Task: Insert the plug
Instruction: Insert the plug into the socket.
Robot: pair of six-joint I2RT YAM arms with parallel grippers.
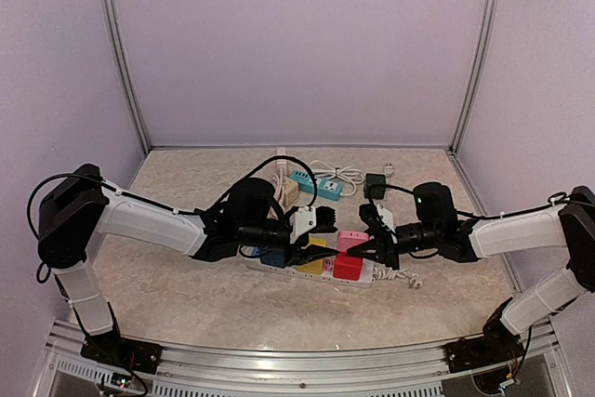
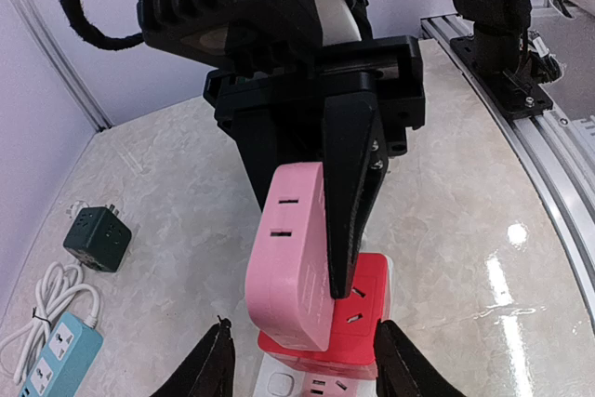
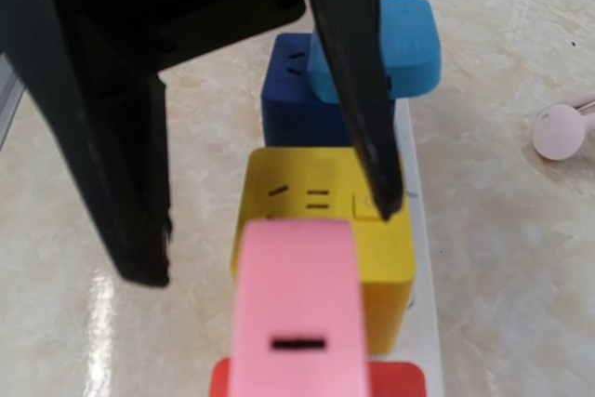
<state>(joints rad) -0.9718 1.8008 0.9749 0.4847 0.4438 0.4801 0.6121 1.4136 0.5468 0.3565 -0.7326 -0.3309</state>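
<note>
**Asker:** Where is the plug, and what has hold of it?

**Describer:** The pink plug is a chunky block hanging in the air at a slant. The right gripper has narrowed around it. One black finger lies flat along the plug's side, and the other is mostly hidden behind it. The plug hovers just over a red block, which sits on a white power strip in the middle of the table.

**Asker:** And the other arm?

**Describer:** The left gripper is about half open and holds nothing. Its tips sit raised above the strip, facing the plug.

**Asker:** What else is on the strip?

**Describer:** A yellow block stands beside the red one, with a dark blue block beyond it.

**Asker:** What could go wrong from here?

**Describer:** In my judgement the tilt is the main risk. Pushed down at a slant, the prongs could miss their slots, jam or bend. The prongs are hidden, so I cannot tell which socket they are over.

The visible fingertip reaches down to the red block's top and could catch on it. The neighbouring blocks leave little room.

Nothing pins the strip, so a hard push might slide it instead of seating the plug.
</note>
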